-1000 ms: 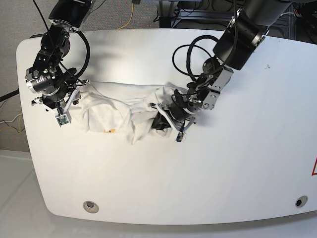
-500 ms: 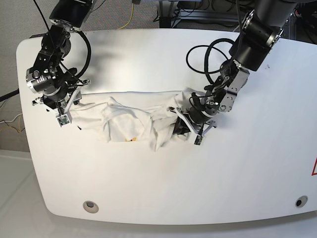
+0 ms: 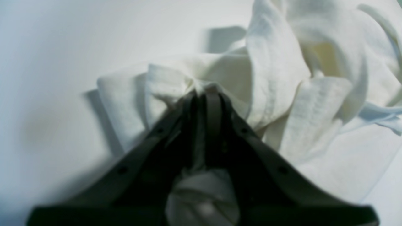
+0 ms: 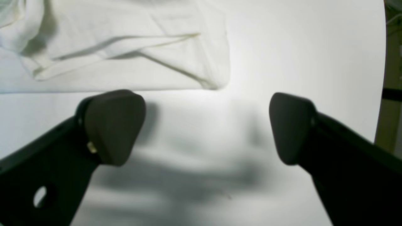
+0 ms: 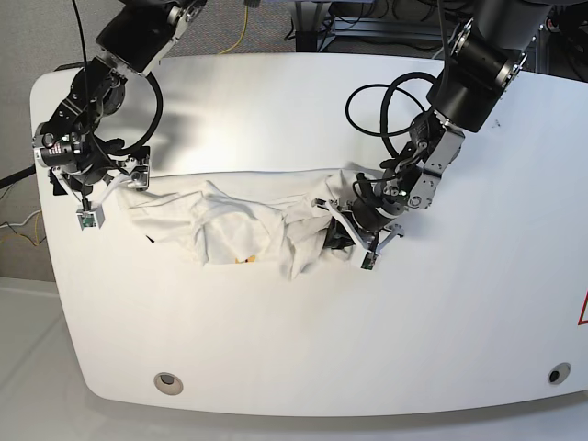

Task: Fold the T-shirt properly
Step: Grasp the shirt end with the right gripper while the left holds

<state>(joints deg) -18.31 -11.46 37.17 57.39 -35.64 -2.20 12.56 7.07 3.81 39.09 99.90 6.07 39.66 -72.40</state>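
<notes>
Stretching left to right across the table's middle, the T-shirt is pinched at its right end by the left gripper, while the right gripper hangs wide open, empty, beside its left end.

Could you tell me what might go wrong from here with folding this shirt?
1. Only the left gripper grips the T-shirt; the right gripper is open and clear of the cloth, so pulling may just drag the bunch across the table.
2. The shirt lies crumpled, so folding now would likely trap creases.
</notes>
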